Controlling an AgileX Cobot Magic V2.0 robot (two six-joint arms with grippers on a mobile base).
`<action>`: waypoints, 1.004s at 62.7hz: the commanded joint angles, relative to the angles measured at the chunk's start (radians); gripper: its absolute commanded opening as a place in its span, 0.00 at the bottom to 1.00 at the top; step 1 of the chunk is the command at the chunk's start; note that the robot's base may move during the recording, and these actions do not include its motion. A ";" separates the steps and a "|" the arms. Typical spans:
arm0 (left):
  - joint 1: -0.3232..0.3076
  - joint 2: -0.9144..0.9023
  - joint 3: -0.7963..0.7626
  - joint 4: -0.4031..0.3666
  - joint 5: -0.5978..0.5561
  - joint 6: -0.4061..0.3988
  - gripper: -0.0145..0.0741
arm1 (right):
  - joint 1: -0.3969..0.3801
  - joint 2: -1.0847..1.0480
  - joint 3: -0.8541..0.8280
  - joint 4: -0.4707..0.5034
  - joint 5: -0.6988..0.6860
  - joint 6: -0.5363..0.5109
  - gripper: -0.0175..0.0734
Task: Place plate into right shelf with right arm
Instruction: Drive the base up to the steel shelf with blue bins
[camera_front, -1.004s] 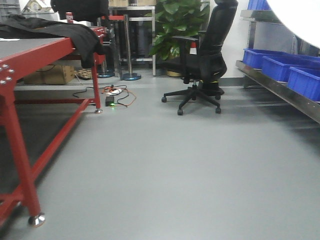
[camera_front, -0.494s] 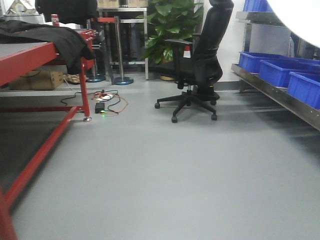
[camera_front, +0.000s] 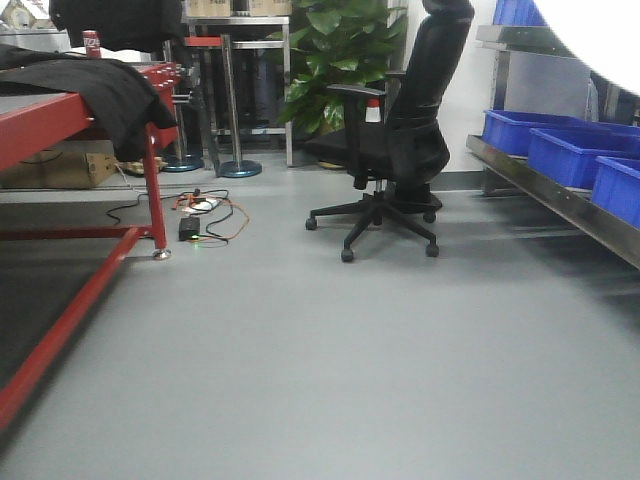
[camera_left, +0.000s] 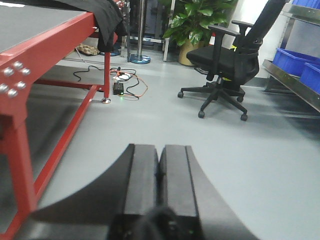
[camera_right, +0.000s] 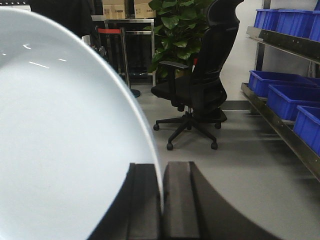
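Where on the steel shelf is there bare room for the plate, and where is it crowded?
Crowded: the right shelf's lower level carries three blue bins side by side, leaving only the narrow front beam bare; its upper level holds more. No gap wide enough for the plate shows. Bare floor runs between shelf and red table.

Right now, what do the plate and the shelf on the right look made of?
The plate is likely glazed ceramic, possibly melamine: glossy pale white with sharp light streaks near its rim. The shelf looks like stainless steel: a bare grey metal front beam with a dull sheen, carrying blue bins.
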 joint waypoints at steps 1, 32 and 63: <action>-0.002 -0.010 0.010 -0.008 -0.090 -0.007 0.02 | -0.005 0.005 -0.029 0.005 -0.094 -0.004 0.25; -0.002 -0.010 0.010 -0.008 -0.090 -0.007 0.02 | -0.005 0.005 -0.029 0.005 -0.094 -0.004 0.25; -0.002 -0.010 0.010 -0.008 -0.090 -0.007 0.02 | -0.005 0.005 -0.029 0.005 -0.094 -0.004 0.25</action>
